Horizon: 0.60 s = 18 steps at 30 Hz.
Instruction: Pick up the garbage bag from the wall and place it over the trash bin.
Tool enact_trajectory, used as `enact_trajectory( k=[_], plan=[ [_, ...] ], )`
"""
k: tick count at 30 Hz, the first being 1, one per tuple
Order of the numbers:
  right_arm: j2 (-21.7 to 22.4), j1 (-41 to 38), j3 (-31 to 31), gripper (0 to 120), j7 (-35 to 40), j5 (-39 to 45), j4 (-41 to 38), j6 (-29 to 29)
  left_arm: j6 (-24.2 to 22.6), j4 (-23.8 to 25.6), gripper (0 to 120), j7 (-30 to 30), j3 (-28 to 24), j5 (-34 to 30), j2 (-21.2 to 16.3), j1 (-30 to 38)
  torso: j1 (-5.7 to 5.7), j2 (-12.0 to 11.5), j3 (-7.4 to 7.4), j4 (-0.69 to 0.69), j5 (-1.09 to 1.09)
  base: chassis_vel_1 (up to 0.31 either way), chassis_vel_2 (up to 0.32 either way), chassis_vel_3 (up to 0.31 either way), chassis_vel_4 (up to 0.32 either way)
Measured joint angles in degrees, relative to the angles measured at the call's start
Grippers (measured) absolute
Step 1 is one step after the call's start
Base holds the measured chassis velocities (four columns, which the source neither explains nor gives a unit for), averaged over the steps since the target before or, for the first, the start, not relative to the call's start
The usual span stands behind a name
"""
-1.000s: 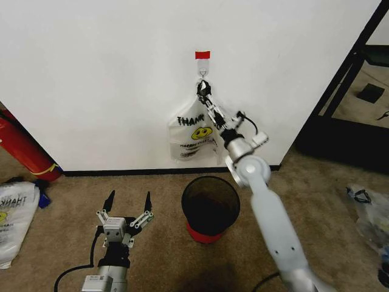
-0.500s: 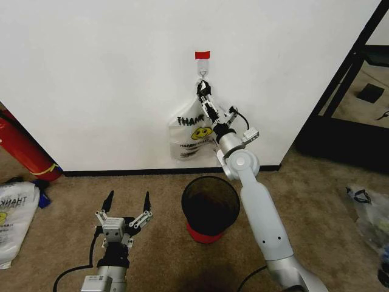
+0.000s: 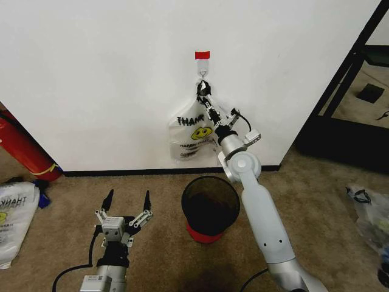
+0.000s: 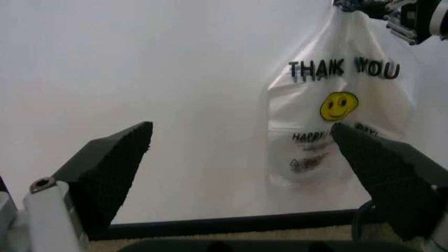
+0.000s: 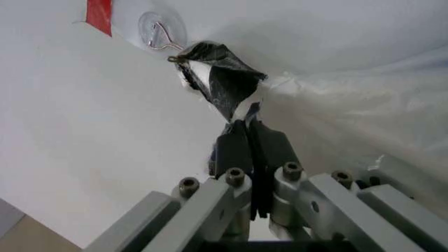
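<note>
Garbage bag [image 3: 193, 139] is hanging from the metal hook [image 3: 203, 74] on the wall [image 3: 97, 79], under the red tape patch [image 3: 202, 55]. Right gripper [image 3: 203, 91] is pinching the bag's handle just below the hook. Trash bin [image 3: 210, 208] is standing on the carpet beneath. Left gripper [image 3: 127, 204] is hovering spread wide, low beside the bin.

"THANK YOU" on garbage bag [image 4: 336, 110]

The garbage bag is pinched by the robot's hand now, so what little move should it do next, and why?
Probably lift the right gripper a little and ease away from the wall. It is shut on the garbage bag handle, whose loop hangs on the hook. The trash bin waits below; the left gripper idles, open.
</note>
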<state>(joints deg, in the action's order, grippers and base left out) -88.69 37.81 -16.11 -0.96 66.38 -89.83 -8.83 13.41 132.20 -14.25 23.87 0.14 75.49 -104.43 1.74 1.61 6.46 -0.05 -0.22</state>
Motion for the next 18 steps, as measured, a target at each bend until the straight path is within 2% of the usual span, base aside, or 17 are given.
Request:
enact_trajectory(
  k=[10, 18],
  plan=[
    [0.64, 1.90, 0.16, 0, 0.32, -0.48, -2.00, -0.40, 0.17, 0.57, 100, -0.05, 0.02, -0.15, -0.14, -0.25, 0.00, 0.00, 0.00, 0.00, 0.00, 0.000, 0.000, 0.000, 0.000],
    [2.64, 9.49, 0.07, 0, 0.35, -1.85, -8.39, -0.51, 0.31, 0.62, 100, -0.07, -0.46, -0.05, -0.02, -0.23, 0.00, 0.01, 0.00, 0.00, 0.00, 0.000, 0.000, 0.000, 0.000]
  ],
)
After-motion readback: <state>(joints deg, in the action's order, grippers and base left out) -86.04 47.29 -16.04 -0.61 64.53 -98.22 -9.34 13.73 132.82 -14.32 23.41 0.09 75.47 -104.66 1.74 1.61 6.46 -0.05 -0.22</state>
